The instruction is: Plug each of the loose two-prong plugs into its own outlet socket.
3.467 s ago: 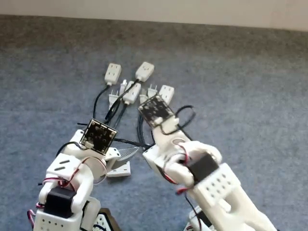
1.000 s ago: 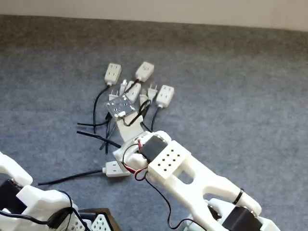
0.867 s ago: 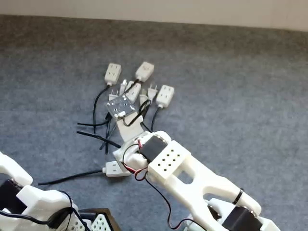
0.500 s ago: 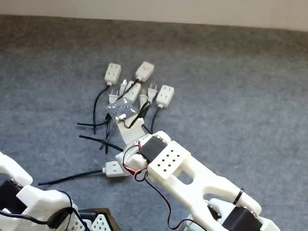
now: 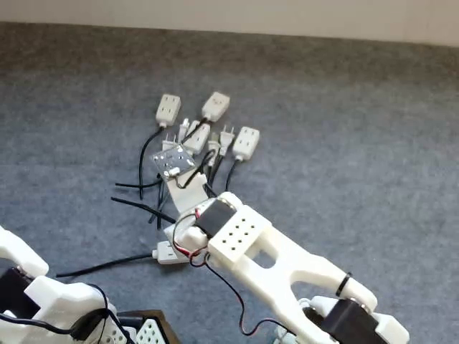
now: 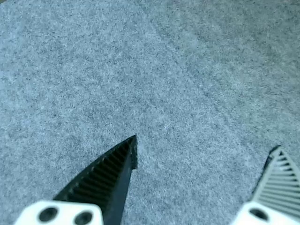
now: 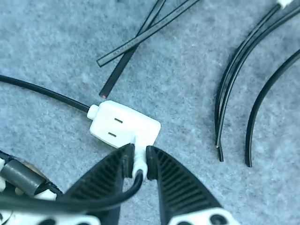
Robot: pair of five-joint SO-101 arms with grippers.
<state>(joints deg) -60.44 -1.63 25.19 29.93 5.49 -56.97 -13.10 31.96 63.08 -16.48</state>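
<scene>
Along the far edge: pale wall (image 5: 287,13) | grey carpet (image 5: 373,107) under outlet sockets (image 5: 246,142)

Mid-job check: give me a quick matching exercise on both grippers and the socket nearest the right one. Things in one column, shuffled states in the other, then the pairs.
Things:
1. left gripper
2. right gripper
3. socket

States:
A. lies flat on the carpet, two slots facing up
B. open above bare carpet
C. shut on plug, right at the socket's edge

Pairs: 1-B, 2-C, 3-A
</scene>
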